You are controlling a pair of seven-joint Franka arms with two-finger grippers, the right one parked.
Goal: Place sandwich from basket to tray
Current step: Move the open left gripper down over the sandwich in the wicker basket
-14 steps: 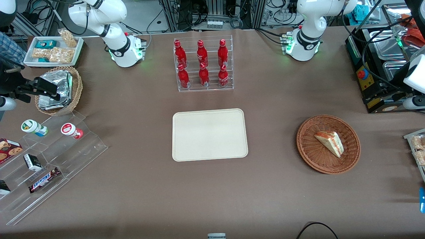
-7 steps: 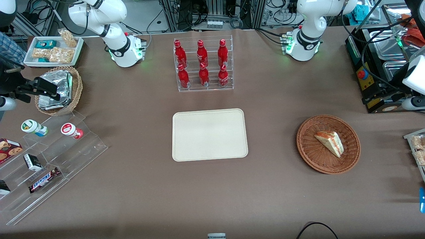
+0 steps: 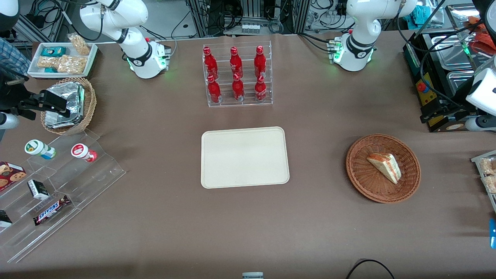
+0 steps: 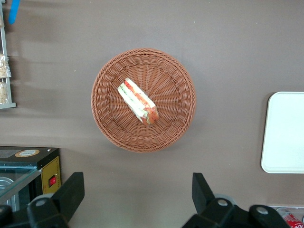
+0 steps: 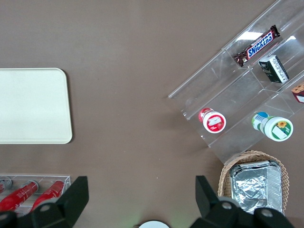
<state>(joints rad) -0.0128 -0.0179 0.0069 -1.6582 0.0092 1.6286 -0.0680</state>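
Observation:
The sandwich (image 3: 384,166) (image 4: 137,101), a pale wedge with red and green filling, lies in the round reddish-brown basket (image 3: 360,182) (image 4: 175,95) toward the working arm's end of the table. A cream tray (image 3: 244,157) (image 4: 285,133) (image 5: 33,104) lies flat at the table's middle with nothing on it. My left gripper (image 3: 441,111) (image 4: 135,187) hangs high above the table edge beside the basket, farther from the front camera than it. It is open, with only bare table between its fingers.
A clear rack of red bottles (image 3: 237,73) stands farther from the front camera than the tray. A black box with a red button (image 3: 424,87) sits under the gripper. A snack tray (image 3: 486,174) lies beside the basket. A foil-filled tan basket (image 3: 69,104) and an acrylic stand (image 3: 58,186) sit at the parked arm's end.
My left gripper has hardly moved. The sandwich, basket and tray have not moved.

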